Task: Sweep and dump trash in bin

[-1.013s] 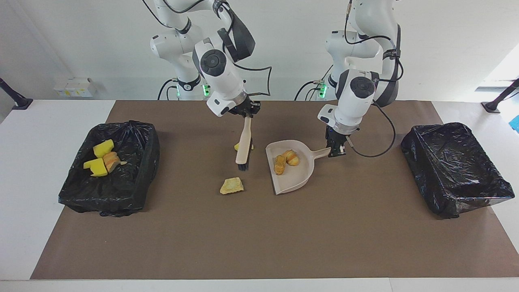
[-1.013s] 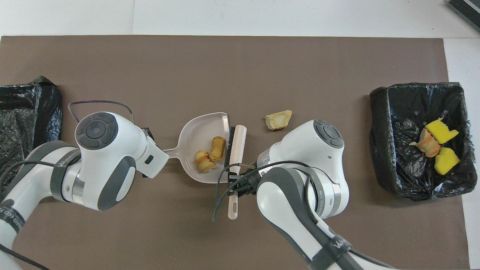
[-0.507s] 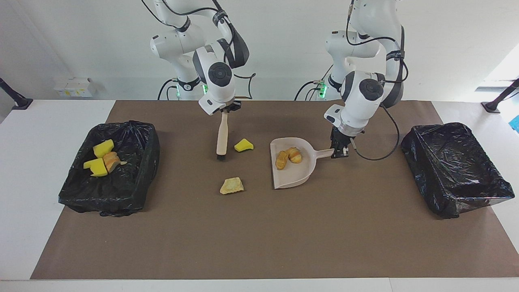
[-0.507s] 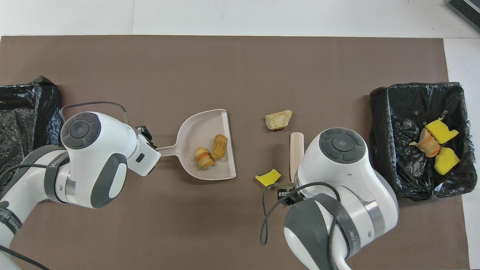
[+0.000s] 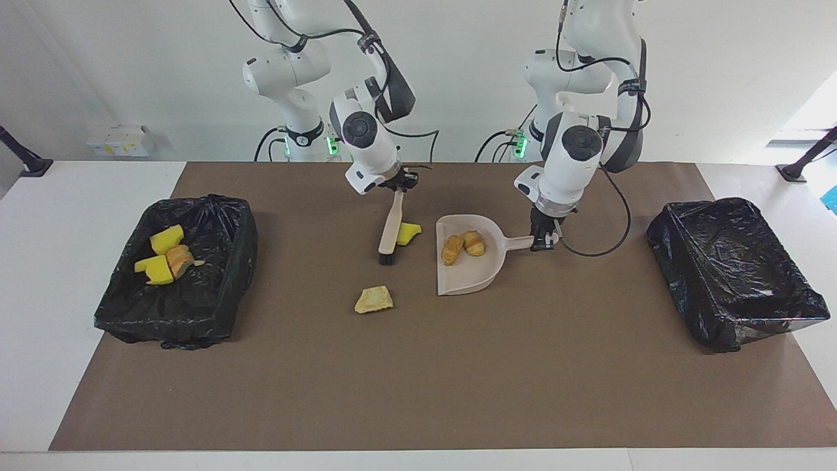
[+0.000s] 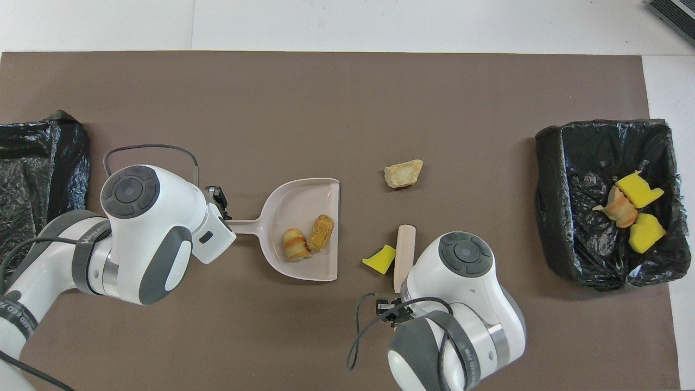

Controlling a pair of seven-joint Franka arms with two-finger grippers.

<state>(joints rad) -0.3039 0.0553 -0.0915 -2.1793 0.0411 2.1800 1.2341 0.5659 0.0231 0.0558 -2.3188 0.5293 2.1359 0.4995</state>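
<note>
The brown mat [image 5: 418,366] carries two black-lined bins. The bin [image 5: 229,275] at the right arm's end holds three trash lumps; the other bin [image 5: 680,261] holds none. The left gripper [image 5: 544,243] is clamped on the beige dustpan [image 5: 487,271] handle; two bread pieces [image 5: 461,247] lie in the pan. The right gripper [image 5: 400,186] is closed on the brush [image 5: 390,230], bristles down beside a yellow sponge chunk [image 5: 409,233]. One tan piece [image 5: 374,299] lies on the mat, farther from the robots.

In the overhead view the right arm's wrist housing [image 6: 467,271] hides the brush [image 6: 404,255] handle's lower end. At nine o'clock, the frame edge cuts off the empty bin [image 6: 38,157]. The left gripper [image 5: 544,241] hides the dustpan [image 5: 487,268] handle's tip.
</note>
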